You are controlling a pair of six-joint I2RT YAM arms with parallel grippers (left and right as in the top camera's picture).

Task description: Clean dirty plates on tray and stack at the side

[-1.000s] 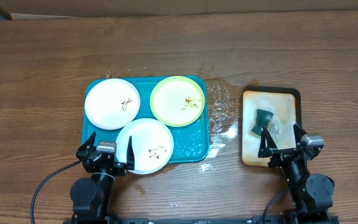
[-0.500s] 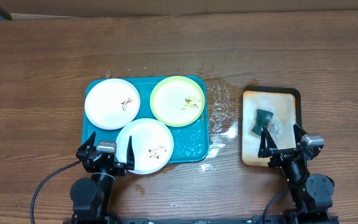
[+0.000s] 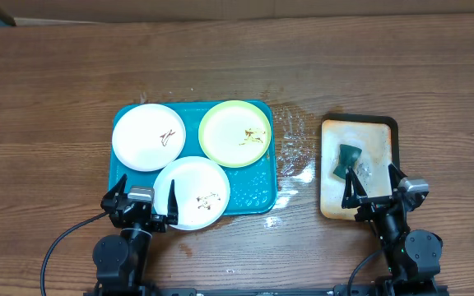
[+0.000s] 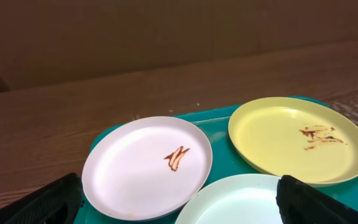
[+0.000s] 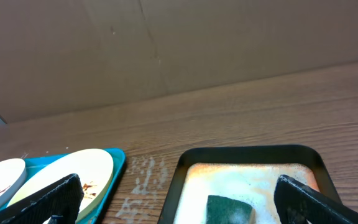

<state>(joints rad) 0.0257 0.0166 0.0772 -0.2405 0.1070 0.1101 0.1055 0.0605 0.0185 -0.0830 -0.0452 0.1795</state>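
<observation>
Three smeared plates [image 3: 147,137] lie on the tray [image 3: 257,197], none cleaned or stacked. The left gripper [image 3: 146,187] waits at the tray's near edge, the right gripper [image 3: 369,177] well to its right, by the sponge [image 3: 348,159]. Both jaws stand wide and empty. Nothing has moved, so cleaning has not begun.

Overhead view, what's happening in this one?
Nothing is being handled. The left gripper hangs open at the near edge of the teal tray, the right gripper open over the near end of the tan tray. The teal tray holds the far white plate, the yellow-green plate and the near white plate, all smeared brown. A dark green sponge lies on the tan tray. No plate is cleaned or stacked yet.
</observation>
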